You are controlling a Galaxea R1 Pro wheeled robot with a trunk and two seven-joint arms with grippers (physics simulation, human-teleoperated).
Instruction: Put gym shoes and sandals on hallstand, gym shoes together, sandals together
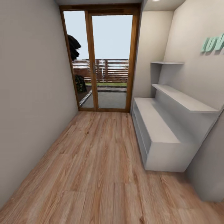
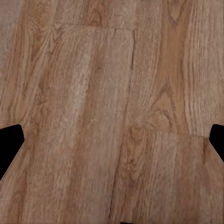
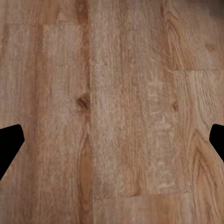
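Corridor floor (image 1: 93,174), hallstand (image 1: 161,130) right, both fingers (image 2: 10,140) (image 3: 10,140) spread, pointing floorward.

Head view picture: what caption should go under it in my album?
A wooden corridor floor runs to a glass door, with a pale hallstand along the right wall.

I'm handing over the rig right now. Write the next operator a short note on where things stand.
Left tool: open, holding nothing, over bare corridor floor.
Right tool: open, holding nothing, also over floor planks.
Hallstand stands on the right; its bench top and upper shelves hold no shoes.
No gym shoes or sandals in sight here.
Left: find all four, then rack them in pairs.
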